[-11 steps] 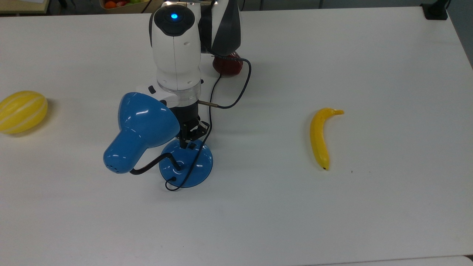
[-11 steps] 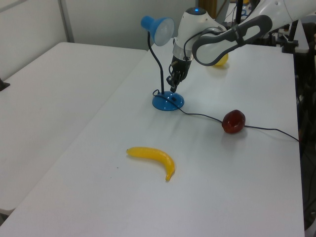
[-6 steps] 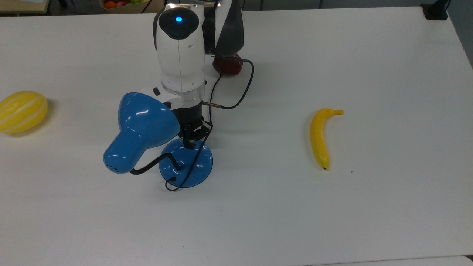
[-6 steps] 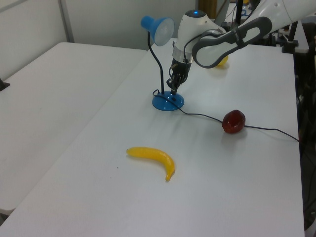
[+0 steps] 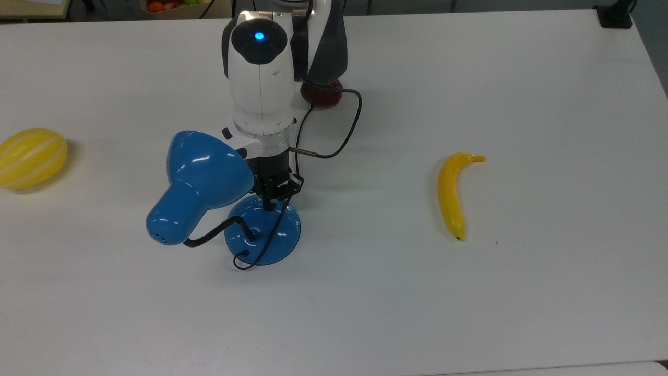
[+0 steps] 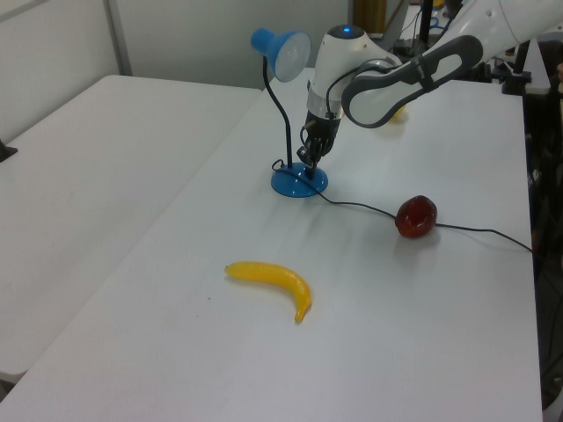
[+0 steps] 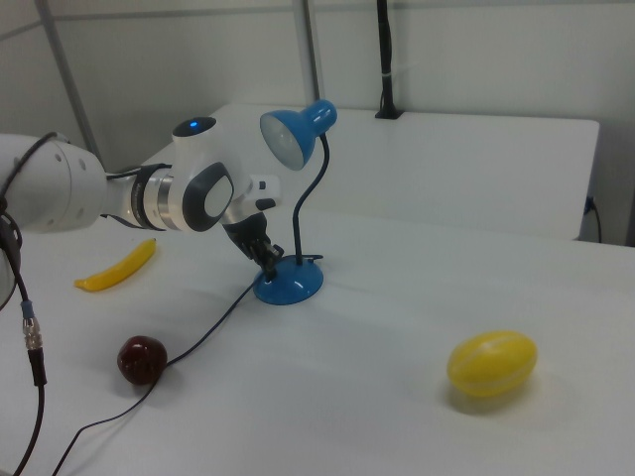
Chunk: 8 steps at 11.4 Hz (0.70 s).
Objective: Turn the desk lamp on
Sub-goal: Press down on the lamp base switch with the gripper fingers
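Blue and glossy, the desk lamp point(image 5: 209, 193) stands on the white bench point(image 5: 469, 313), between a yellow melon point(image 5: 31, 157) and a banana point(image 5: 453, 193). We see the end effector point(image 5: 270, 204) pointing down onto the lamp's round base point(image 5: 271, 237), its fingers drawn together, gripping nothing.

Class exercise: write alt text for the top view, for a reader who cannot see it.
A white robot arm reaches down with its gripper at the far edge of the round base of a blue desk lamp on a white table. A banana lies at the top view's right, a yellow melon at its left edge.
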{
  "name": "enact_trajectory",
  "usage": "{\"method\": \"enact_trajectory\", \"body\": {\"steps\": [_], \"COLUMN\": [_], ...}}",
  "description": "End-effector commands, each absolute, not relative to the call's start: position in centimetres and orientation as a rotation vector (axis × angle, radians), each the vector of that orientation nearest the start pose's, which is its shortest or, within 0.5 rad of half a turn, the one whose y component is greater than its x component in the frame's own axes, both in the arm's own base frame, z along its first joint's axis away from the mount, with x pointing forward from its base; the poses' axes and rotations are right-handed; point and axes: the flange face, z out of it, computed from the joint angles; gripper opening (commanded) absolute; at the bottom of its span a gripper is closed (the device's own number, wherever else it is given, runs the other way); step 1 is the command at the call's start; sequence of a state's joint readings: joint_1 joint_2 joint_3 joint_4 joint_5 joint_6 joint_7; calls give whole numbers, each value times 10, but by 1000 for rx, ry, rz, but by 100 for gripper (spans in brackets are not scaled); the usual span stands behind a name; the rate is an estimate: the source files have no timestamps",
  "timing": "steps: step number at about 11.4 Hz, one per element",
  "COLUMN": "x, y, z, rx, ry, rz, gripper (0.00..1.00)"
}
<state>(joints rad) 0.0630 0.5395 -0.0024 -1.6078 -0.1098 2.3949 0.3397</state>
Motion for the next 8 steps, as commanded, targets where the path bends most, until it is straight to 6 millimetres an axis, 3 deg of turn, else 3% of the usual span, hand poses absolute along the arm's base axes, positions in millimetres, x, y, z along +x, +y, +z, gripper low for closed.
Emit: {"method": "enact_trajectory", "body": {"steps": [1, 5, 8], "x": [711, 715, 687], "y": [48, 47, 44], "z": [314, 315, 350], "rx": [-3167, -3182, -3191], "ry": [354, 335, 299], "rz": [-410, -422, -422], "gripper": [0, 0, 0]}}
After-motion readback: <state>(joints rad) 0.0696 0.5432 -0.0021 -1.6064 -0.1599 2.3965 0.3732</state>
